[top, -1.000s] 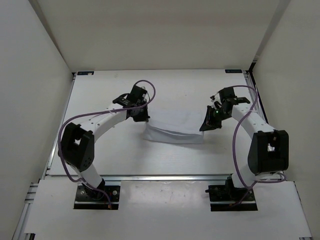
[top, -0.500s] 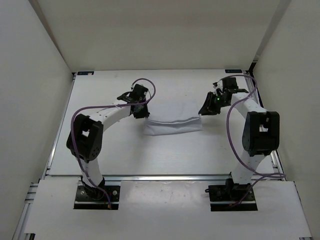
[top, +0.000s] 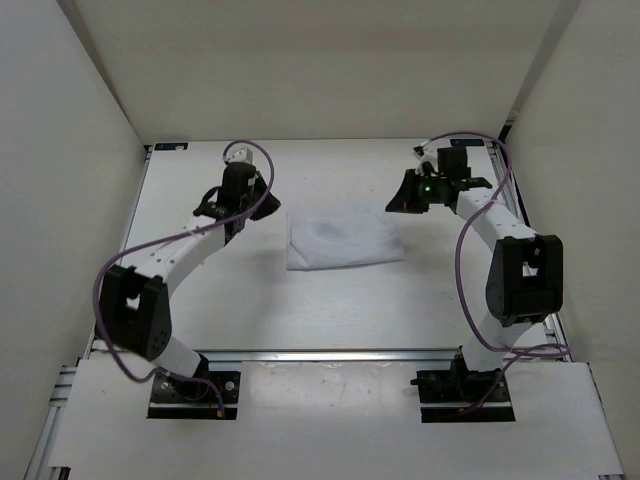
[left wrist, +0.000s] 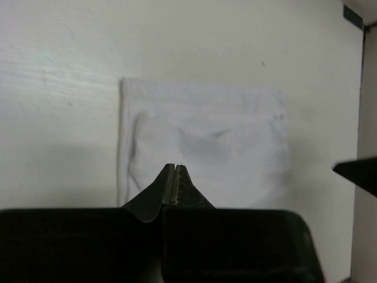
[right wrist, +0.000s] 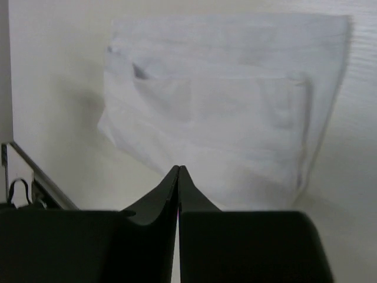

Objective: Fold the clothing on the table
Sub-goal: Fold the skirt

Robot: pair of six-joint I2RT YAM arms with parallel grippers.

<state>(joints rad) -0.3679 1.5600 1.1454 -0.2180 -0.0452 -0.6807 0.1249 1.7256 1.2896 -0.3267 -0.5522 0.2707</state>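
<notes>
Your left gripper [left wrist: 175, 169] has its two black jaws pressed tip to tip with nothing between them. It is held off the left side of the small plain white fabric garment [top: 345, 240], apart from it, toward the far left corner of the large matte white table with aluminium rails [top: 300, 310]. Your right gripper [right wrist: 178, 171] is pinched closed the same way, also empty, and sits off the garment's right side toward the far right corner.

Between the two, the garment lies flat as a tidy rectangle, its long sides parallel to the far edge (a shallow crease shades its middle). It sits about midway between the left and right edges, a little nearer the far edge than the near one.

The white, purple-cabled left arm [top: 185, 250] and right arm [top: 490, 225] arch back to their bases at the near edge.
</notes>
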